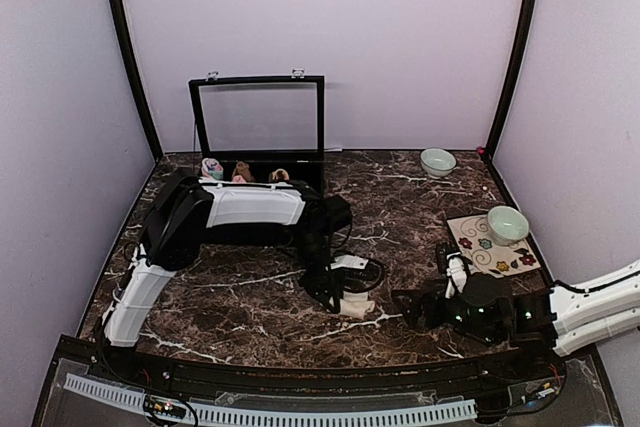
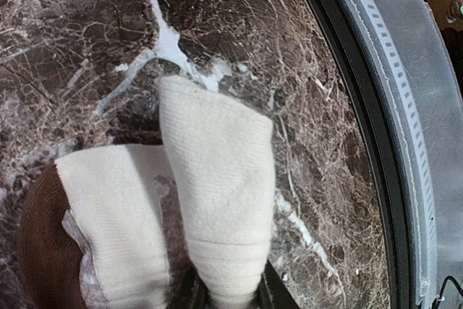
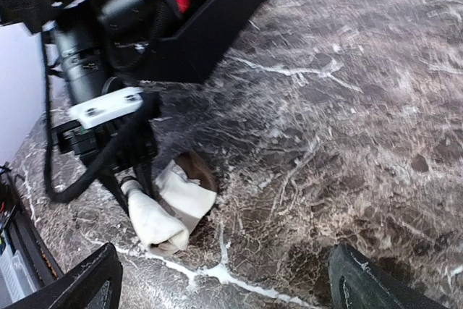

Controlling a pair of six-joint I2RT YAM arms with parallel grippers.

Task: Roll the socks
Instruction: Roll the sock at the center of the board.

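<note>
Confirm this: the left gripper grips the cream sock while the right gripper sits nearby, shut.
Wrong in one respect: the right gripper is open, not shut. The right wrist view shows it spread wide with nothing held. The left gripper does grip the cream sock, with the right one nearby.

Soft even light, faint shadows; right wrist view blurred upper-left.
</note>
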